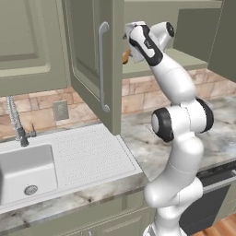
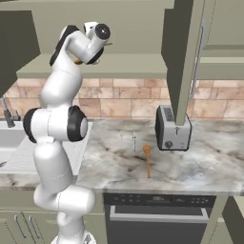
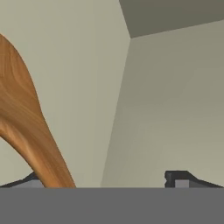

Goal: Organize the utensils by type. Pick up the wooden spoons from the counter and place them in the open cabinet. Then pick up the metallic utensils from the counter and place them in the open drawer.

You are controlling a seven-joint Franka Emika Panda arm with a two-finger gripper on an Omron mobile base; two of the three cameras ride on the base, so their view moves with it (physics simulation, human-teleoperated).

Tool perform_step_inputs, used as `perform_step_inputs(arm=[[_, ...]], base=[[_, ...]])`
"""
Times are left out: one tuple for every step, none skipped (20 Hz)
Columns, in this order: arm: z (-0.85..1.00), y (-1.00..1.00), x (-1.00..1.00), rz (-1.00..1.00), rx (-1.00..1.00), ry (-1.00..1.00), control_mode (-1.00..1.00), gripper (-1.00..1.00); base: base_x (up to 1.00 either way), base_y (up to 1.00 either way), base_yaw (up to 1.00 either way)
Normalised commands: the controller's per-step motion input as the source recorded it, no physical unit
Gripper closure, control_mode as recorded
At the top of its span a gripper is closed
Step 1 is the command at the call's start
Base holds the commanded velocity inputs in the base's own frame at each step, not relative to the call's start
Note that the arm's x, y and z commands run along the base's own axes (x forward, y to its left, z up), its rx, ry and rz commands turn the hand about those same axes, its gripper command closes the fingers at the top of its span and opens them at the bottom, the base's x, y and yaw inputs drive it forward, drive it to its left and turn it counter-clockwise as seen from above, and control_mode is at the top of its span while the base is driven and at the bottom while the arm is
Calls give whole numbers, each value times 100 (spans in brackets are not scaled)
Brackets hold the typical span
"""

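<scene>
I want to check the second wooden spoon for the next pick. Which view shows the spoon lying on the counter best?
The right base view: the wooden spoon lies in full on the counter, left of the toaster. In the left base view the arm stands before that stretch; the hand view looks into the open cabinet.

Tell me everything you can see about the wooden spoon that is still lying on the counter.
The wooden spoon is orange-brown, with a small round bowl and a long thin handle, and looks like smooth wood. It lies flat on the marbled stone counter, bowl toward the wall and handle toward the front edge. It sits just left of the toaster without touching it, and a thin metal utensil lies close by. Nothing holds it.
</scene>
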Motion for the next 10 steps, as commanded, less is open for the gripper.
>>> perform_step_inputs(arm=[[-22,-8,-22,0,0,0,-100,-100],[-24,-10,-22,0,0,2,-100,-100],[-24,-9,-18,0,0,4,-100,-100],[-27,-9,-12,0,0,9,-100,-100],[-27,-6,-3,0,0,15,-100,-100],[-24,-1,0,0,0,11,-100,-100],[-24,-1,0,0,0,9,-100,-100],[-21,-3,0,0,0,8,-100,-100],[-16,-3,0,0,0,5,-100,-100],[-15,0,9,0,0,3,-100,-100]], base=[[0,0,0],[0,0,0],[0,0,0],[0,0,0],[0,0,0],[0,0,0],[0,0,0],[0,0,0],[0,0,0],[0,0,0]])
